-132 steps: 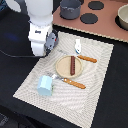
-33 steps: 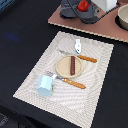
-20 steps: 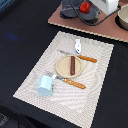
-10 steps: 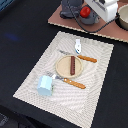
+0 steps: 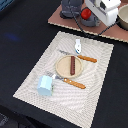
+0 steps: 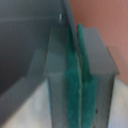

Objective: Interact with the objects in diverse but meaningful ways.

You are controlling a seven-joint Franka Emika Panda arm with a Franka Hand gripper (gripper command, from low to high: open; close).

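Nearest, toward the exterior view's left: light-blue cup (image 5: 45, 85) lying tipped on the striped placemat (image 5: 30, 82), apparently spare to the place setting. Just beyond, wooden-handled fork (image 5: 71, 82) along the near edge of the round wooden plate (image 5: 62, 67), brown sausage (image 5: 73, 63) laid across the plate's middle like a served portion. Knife (image 5: 80, 56) on the plate's far side, so cutlery flanking the dish as at a table. Farther, small white shaker (image 5: 77, 46) toppled near the mat's far edge. Beyond the mat, pinkish toy stove board (image 5: 60, 19) carrying a red tomato (image 5: 87, 14) and grey pot (image 5: 123, 16) left of centre. Gripper (image 6: 79, 75) up there over the stove; green pads (image 6: 73, 85) partly apart in the wrist view, nothing visible between.
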